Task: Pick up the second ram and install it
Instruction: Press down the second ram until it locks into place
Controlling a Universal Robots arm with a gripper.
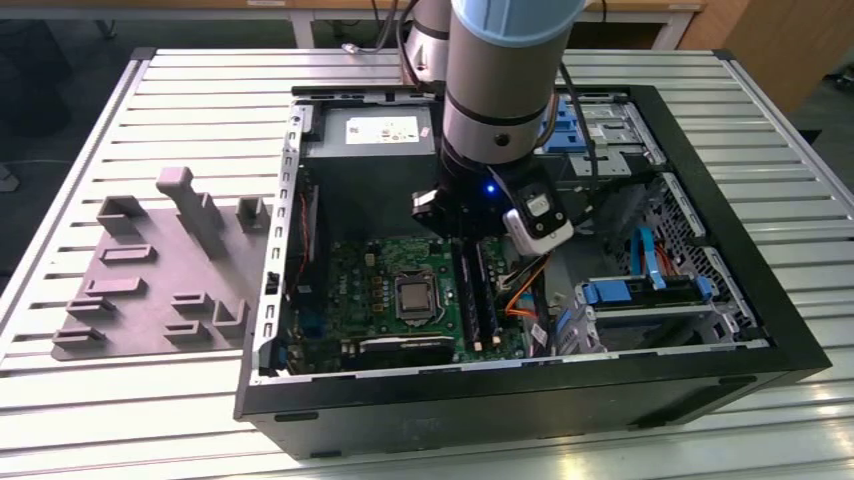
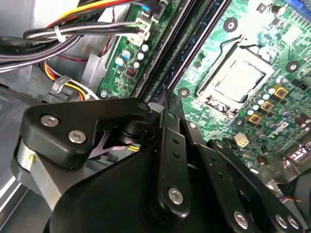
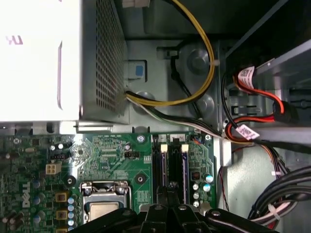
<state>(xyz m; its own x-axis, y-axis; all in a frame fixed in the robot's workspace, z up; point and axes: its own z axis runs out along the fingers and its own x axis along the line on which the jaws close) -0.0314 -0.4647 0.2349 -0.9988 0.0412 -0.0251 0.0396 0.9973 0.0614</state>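
Over the motherboard (image 1: 400, 290) slots, the gripper (image 3: 170, 191) hovers.

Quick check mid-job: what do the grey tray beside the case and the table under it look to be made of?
Grey tray: seems moulded plastic, matte, since its upright blocks have rounded edges and one even colour, with no glare.
Table: looks like metal, probably aluminium slats, pale and lightly reflective with parallel grooves.

1. The gripper (image 1: 470, 232) hangs low inside the open computer case (image 1: 747, 290), over the memory slots (image 3: 171, 162) on the green board (image 1: 360, 290).
2. Cable bundles (image 3: 194, 97) crowd the slots' far end.
3. The metal power box (image 3: 97, 58) walls one corner.
4. The grey tray (image 1: 147, 280) stands outside the case, near the table's (image 1: 80, 420) edge on the exterior view's left.
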